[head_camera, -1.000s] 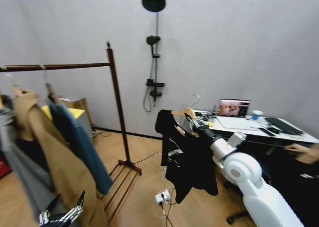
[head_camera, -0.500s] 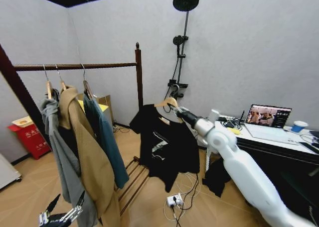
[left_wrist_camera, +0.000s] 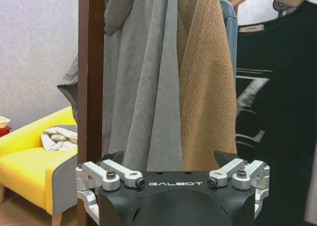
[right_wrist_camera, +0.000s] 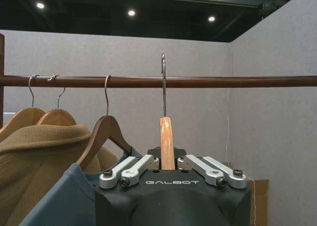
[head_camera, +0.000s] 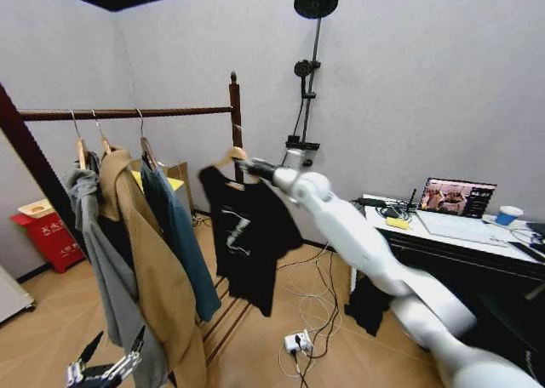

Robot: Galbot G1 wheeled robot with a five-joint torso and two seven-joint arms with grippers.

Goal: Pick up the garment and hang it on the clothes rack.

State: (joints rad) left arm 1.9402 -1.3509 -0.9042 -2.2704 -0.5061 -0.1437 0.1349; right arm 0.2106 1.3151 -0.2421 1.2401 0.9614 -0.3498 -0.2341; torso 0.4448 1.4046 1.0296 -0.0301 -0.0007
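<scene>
The right hand (head_camera: 247,166) grips the wooden hanger of the black garment (head_camera: 245,235), holding it just beside the clothes rack (head_camera: 236,116), its hook level with the rail. The left hand (head_camera: 106,367) hangs low with fingers spread wide, near the tan coat (head_camera: 153,277).

The garment (head_camera: 245,235) hangs right of the coats (head_camera: 140,260), beside the clothes rack (head_camera: 236,116)
</scene>
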